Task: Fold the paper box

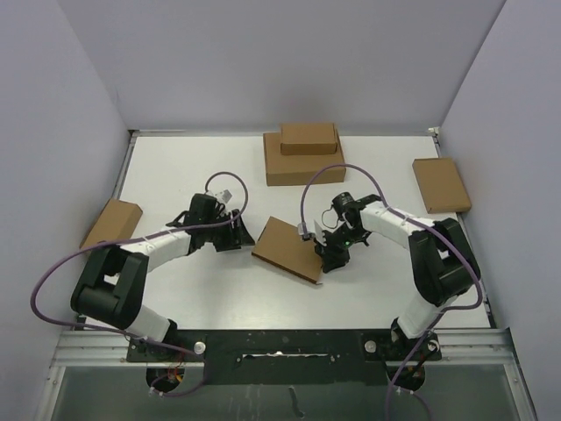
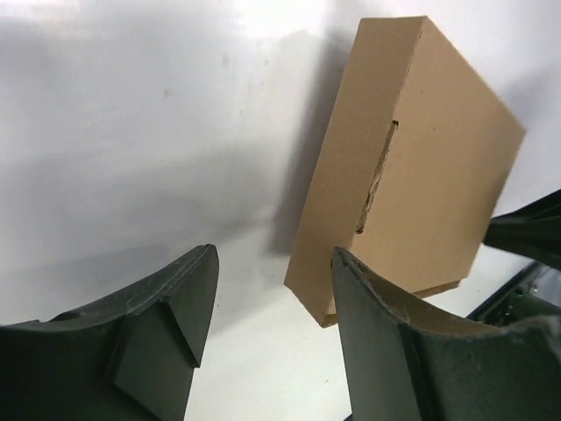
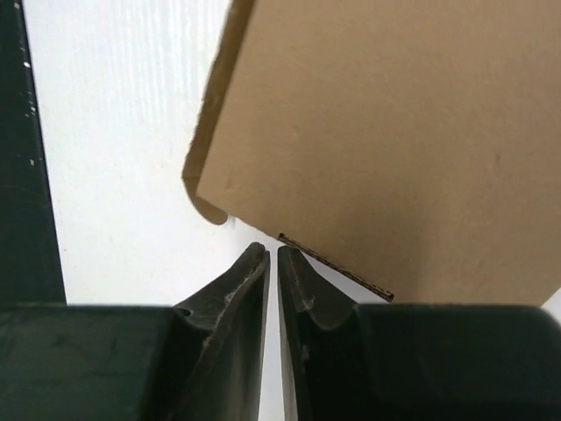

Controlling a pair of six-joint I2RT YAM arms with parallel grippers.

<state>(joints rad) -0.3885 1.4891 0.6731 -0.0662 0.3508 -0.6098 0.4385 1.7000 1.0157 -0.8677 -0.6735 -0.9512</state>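
Roughly at the middle of the worktop [image 1: 175, 171]: the paper box [image 1: 287, 247], folded shut, flat on its broad face, turned askew to the worktop's edges. From the left wrist, a closed brown slab with a tab slot cut along its side wall.

Just off the box's left corner, the left claw [image 1: 244, 237], released. Fingers [image 2: 166, 307] spread wide, only bare white surface between them, apart from the cardboard.

At the box's right end, the right claw [image 1: 324, 256], pinched almost together. A hairline slit left between the fingers [image 3: 241, 298], nothing visible inside it. Tips just beside the box's lower edge, with a thin strip of corrugated edge showing there. Touching or barely apart, impossible to tell.

Against the far edge, near its middle: a wide brown box [image 1: 294, 168] with a smaller box [image 1: 308, 138] stacked on top. Close to the right edge, another flat box [image 1: 441, 185]. At the left edge, one more brown box [image 1: 112, 223].
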